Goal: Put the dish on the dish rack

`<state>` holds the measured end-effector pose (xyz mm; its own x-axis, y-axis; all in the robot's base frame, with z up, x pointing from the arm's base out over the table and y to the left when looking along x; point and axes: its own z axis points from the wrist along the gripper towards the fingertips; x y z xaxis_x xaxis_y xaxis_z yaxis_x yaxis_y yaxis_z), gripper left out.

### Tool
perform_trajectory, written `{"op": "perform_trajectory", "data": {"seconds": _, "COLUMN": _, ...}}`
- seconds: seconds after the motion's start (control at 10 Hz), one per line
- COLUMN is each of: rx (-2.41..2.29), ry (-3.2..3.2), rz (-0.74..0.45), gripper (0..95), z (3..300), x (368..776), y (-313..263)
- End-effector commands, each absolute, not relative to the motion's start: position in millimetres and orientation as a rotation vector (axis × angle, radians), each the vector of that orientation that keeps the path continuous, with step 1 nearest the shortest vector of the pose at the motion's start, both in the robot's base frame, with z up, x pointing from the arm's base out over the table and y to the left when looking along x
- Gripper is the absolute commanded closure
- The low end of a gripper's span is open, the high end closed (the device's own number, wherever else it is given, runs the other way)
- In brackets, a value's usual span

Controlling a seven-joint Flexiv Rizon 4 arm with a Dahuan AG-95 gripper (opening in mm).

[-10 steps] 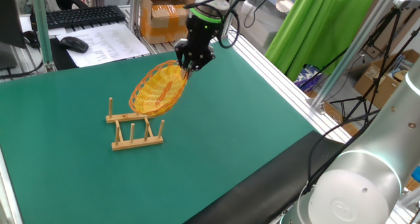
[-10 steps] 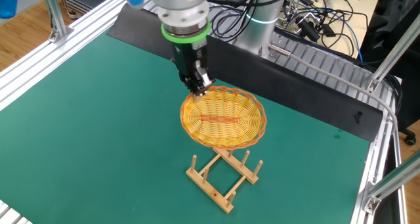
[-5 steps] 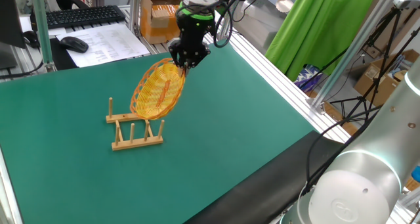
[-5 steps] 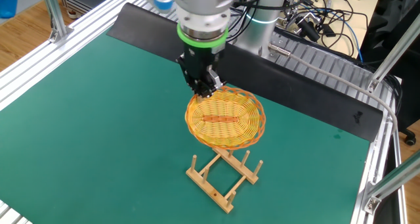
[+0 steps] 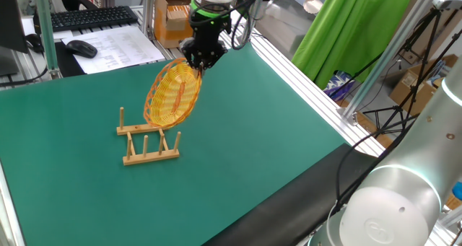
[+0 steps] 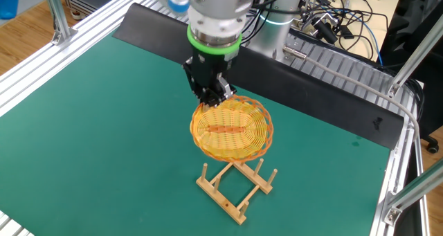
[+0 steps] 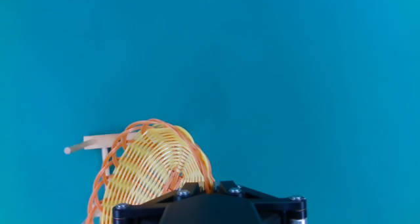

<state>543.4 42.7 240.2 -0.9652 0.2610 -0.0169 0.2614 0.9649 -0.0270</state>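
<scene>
Since a sec ago the pincer (image 5: 198, 64) has carried the dish (image 5: 172, 94) a bit toward the far edge of the desk (image 5: 274, 152) and turned it more upright; dish now hangs steeper, tilted on edge. Pincer points down, fingers pressed nearly together, pinching the dish's upper rim. In the other fixed view the pincer (image 6: 213, 97) grips the rim at the top-left of the dish (image 6: 230, 129); 1 reddish streak shows across the dish centre. Hand view: dish (image 7: 147, 175) hangs below the black pincer body, woven yellow-orange face visible.

1 dish, held in the air, lower edge just above and behind the dish rack (image 5: 148, 141), not seated between pegs. 1 dish rack (image 6: 235, 187), light wood, stands on the green desk mat nearer the left edge in one fixed view, 2 rails w/ upright pegs; 4 pegs countable on the near rail, the far rail's partly hidden by the dish. Hand view shows only a bit of the rack (image 7: 92, 144) past the dish's rim.
</scene>
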Motion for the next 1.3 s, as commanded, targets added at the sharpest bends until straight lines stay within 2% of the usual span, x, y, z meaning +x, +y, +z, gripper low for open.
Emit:
{"op": "perform_trajectory", "data": {"seconds": 0.1, "rx": 0.367, "ry": 3.093, "rz": -0.109, "gripper": 95.0, "z": 240, "x": 541, "y": 42}}
{"op": "perform_trajectory", "data": {"seconds": 1.3, "rx": 0.331, "ry": 2.955, "rz": -0.228, "gripper": 95.0, "z": 247, "x": 554, "y": 52}}
